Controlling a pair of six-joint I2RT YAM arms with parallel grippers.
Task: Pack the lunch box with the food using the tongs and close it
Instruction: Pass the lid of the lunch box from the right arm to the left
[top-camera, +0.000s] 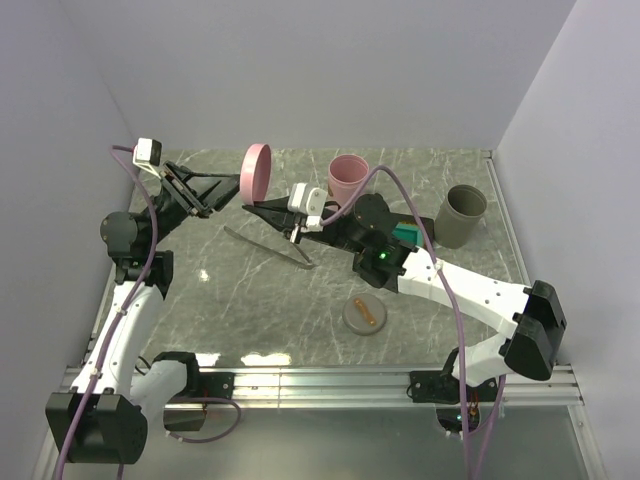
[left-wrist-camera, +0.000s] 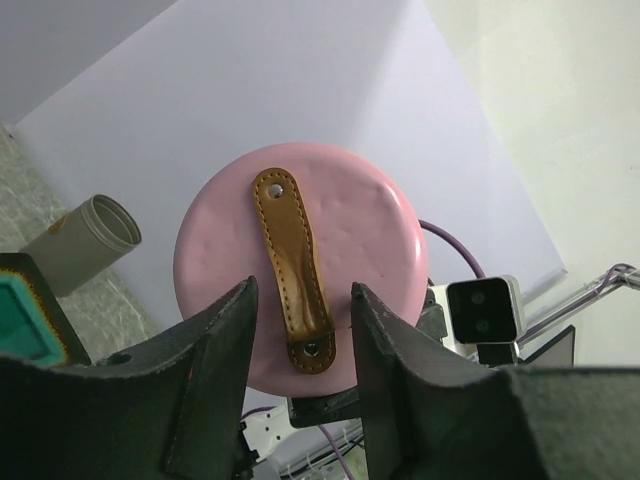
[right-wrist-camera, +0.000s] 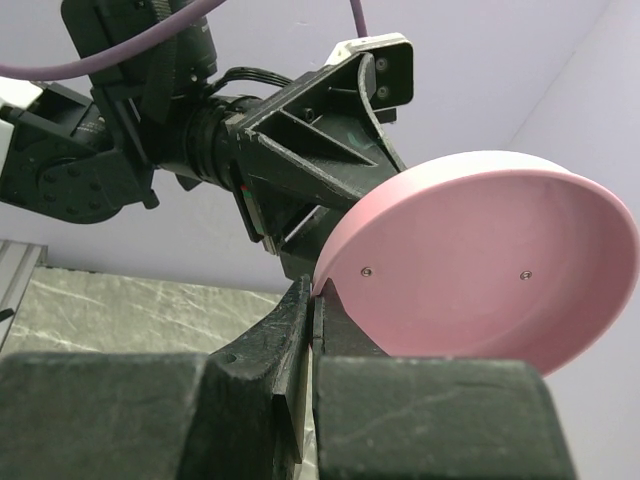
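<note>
A pink round lid (top-camera: 257, 170) is held on edge above the table's back left. My right gripper (top-camera: 250, 205) is shut on its lower rim, and the pinch shows in the right wrist view (right-wrist-camera: 315, 290) with the lid's hollow underside (right-wrist-camera: 480, 280) above it. My left gripper (top-camera: 232, 186) faces the lid's top (left-wrist-camera: 340, 220). Its jaws (left-wrist-camera: 300, 290) stand open either side of the brown leather strap (left-wrist-camera: 292, 265), with small gaps. The open pink lunch box (top-camera: 350, 178) stands behind the right arm. The silver tongs (top-camera: 268, 246) lie on the table below the lid. No food shows in any view.
A grey cup (top-camera: 462, 215) stands at the back right, and its grey lid (top-camera: 366, 315) with a brown strap lies near the front. A black tray with a teal inside (top-camera: 408, 233) sits partly under the right arm. White walls close the sides.
</note>
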